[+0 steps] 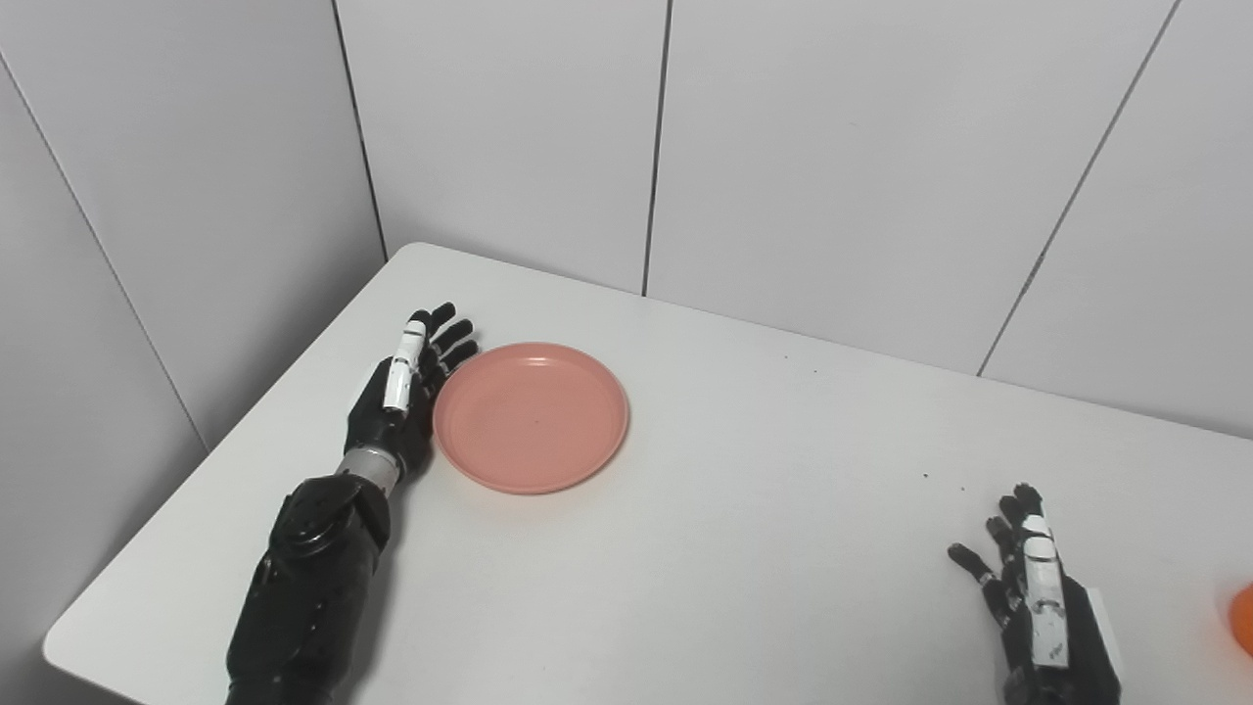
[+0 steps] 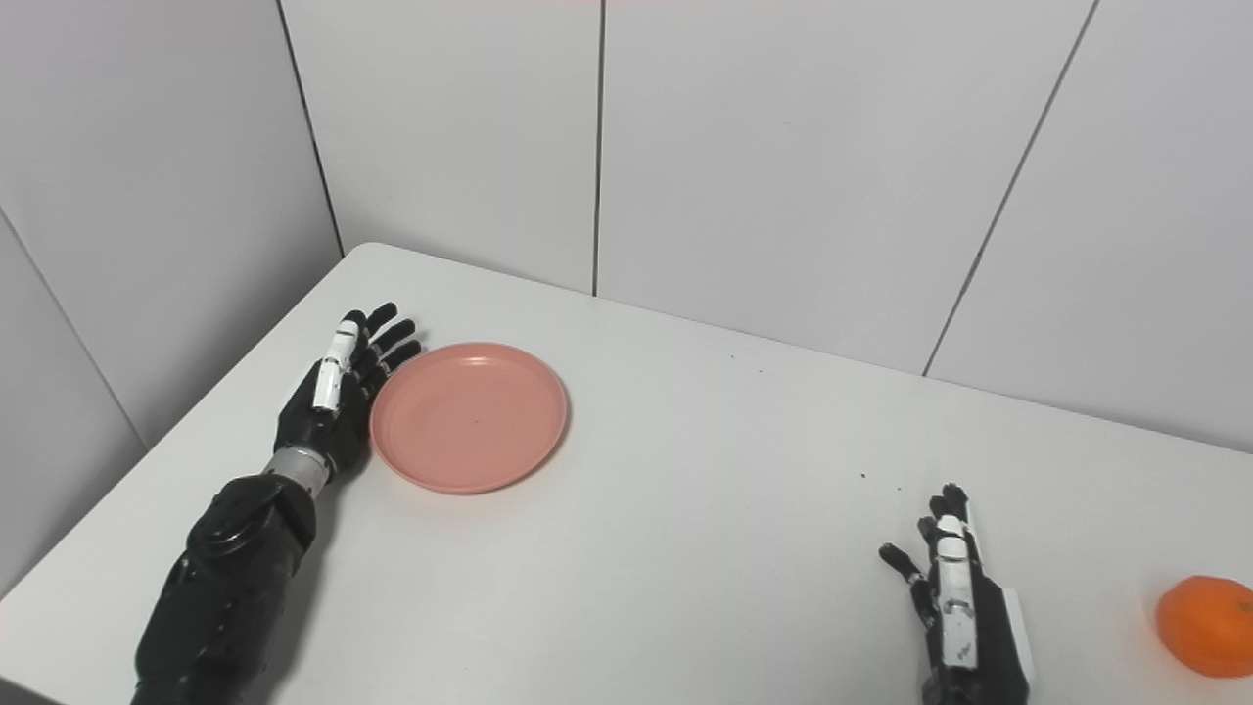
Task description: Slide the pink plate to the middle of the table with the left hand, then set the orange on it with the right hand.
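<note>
One pink plate, one orange, one table, two hands

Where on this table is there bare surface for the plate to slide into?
The widest free patch lies between the pink plate and the right hand, running back to the wall. The near edge between both arms is bare too. It is crowded only at the plate's left rim, where the left hand sits, and near the orange.

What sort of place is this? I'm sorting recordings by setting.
Probably a lab or test booth: a bare white table boxed in by plain grey wall panels, with only a pink plate and an orange set out.
</note>
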Tool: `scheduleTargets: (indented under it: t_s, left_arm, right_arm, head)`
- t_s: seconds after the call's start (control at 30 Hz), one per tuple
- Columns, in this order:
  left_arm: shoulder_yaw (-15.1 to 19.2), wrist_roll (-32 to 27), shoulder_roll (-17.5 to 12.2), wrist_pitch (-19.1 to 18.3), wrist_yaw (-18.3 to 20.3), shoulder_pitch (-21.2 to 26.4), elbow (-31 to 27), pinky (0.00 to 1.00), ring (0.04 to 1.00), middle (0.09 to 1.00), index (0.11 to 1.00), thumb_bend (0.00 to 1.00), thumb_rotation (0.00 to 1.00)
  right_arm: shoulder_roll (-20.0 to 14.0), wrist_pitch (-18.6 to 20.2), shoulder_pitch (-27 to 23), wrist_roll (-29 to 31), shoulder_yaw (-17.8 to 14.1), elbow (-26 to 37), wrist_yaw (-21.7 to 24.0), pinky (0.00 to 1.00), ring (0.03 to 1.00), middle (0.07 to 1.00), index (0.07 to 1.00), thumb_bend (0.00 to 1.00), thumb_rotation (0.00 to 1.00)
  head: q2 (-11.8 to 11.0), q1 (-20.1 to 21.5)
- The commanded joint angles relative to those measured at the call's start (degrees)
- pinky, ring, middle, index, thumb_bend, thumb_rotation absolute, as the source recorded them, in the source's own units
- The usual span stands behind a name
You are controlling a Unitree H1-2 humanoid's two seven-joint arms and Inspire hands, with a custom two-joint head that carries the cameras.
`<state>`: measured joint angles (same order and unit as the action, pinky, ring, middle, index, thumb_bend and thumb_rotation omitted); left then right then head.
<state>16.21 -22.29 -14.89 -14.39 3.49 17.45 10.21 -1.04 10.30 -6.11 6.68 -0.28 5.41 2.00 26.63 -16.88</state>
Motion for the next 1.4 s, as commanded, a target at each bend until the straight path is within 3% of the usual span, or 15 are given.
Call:
scheduleTargets:
  t_s: [0.0,0.57,0.97,1.37]
  left_arm:
    - [-1.46,-0.13,0.8,-0.85,1.43,1.55,-0.92,0.92,0.909,0.905,0.888,0.34,1.0]
    - [-6.22,1.42,3.22,-4.04,0.31,3.04,-1.86,0.9,0.896,0.892,0.874,0.33,1.0]
    - [-9.81,2.36,4.8,-4.02,2.13,3.51,-0.23,0.9,0.897,0.898,0.884,0.34,1.0]
    - [-10.97,2.32,6.05,-5.52,2.25,3.57,-0.71,0.91,0.907,0.904,0.89,0.36,1.0]
  right_arm:
    - [0.07,0.12,-0.61,-0.14,-0.01,0.75,0.15,1.0,1.0,1.0,1.0,0.2,1.0]
    - [0.59,-0.52,-0.82,-1.19,0.2,0.05,-0.39,1.0,1.0,1.0,1.0,0.21,1.0]
    - [0.9,-0.41,-0.67,-1.6,0.67,0.37,-0.42,1.0,1.0,1.0,1.0,0.23,1.0]
    - [1.83,0.12,-0.8,-2.4,0.55,0.62,-1.01,1.0,1.0,1.0,1.0,0.21,1.0]
  head:
    - [0.16,0.3]
    - [0.75,1.44]
    - [1.18,2.66]
    - [1.9,3.93]
